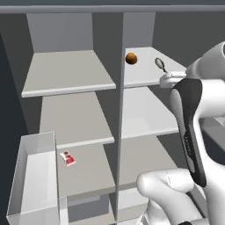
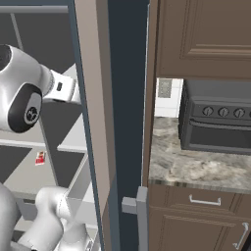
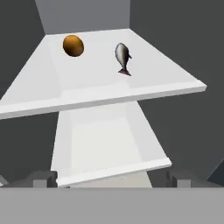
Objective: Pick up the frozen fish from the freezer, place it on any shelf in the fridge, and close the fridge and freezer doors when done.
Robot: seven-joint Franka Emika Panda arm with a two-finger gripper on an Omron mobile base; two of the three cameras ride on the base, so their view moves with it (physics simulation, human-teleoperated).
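The frozen fish (image 3: pixel 122 56) lies on the top fridge shelf (image 3: pixel 144 83), at three o'clock from the orange ball (image 3: pixel 73 45). The tool (image 3: pixel 109 178), wide open and empty, risks clipping that shelf's edge when the doors (image 2: pixel 92 122) swing.

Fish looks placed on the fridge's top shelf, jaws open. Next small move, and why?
Probably draw the gripper straight back out of the fridge. The frozen fish lies free on the shelf beside the orange-brown ball, jaws open; doors need closing.
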